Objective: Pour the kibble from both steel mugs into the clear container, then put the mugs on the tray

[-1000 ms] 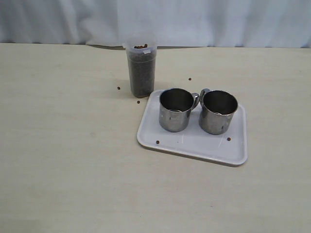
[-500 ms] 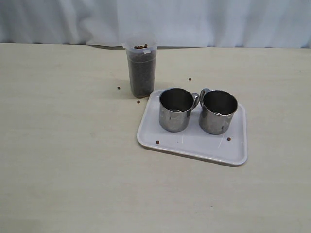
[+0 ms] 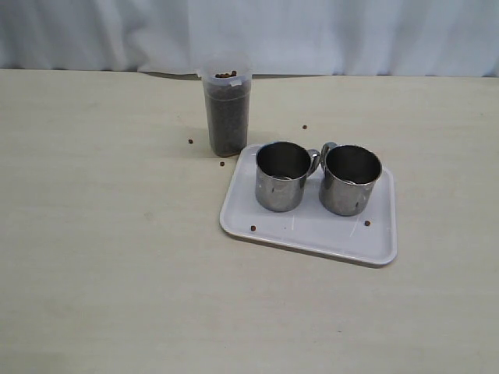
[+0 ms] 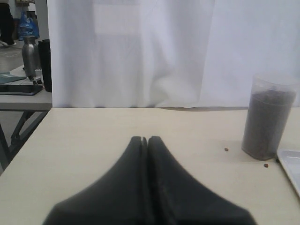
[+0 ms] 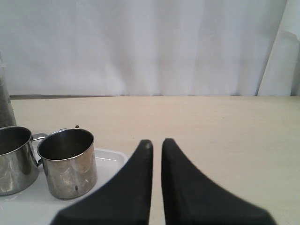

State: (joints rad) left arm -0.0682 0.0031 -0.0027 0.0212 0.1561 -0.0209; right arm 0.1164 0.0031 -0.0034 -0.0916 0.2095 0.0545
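Both steel mugs point(image 3: 281, 178) point(image 3: 350, 181) stand upright and side by side on the white tray point(image 3: 312, 231), and they look empty. Behind the tray's left corner stands the clear container point(image 3: 228, 101), nearly full of dark kibble point(image 3: 228, 128). Neither gripper shows in the exterior view. In its wrist view my left gripper point(image 4: 144, 139) is shut on nothing, well above bare table, with the container point(image 4: 268, 124) off to one side. My right gripper point(image 5: 157, 142) is shut and empty, with only a thin slit between its fingers, beside the nearer mug point(image 5: 68, 164) and the tray point(image 5: 110, 160).
Loose pellets lie on the table point(image 3: 190, 141) point(image 3: 304, 127) point(image 3: 222, 163) and on the tray point(image 3: 253, 228) point(image 3: 367, 223). A white curtain point(image 3: 312, 31) hangs behind the table. The left wrist view shows another table with a steel bottle point(image 4: 29, 56) past the table's edge.
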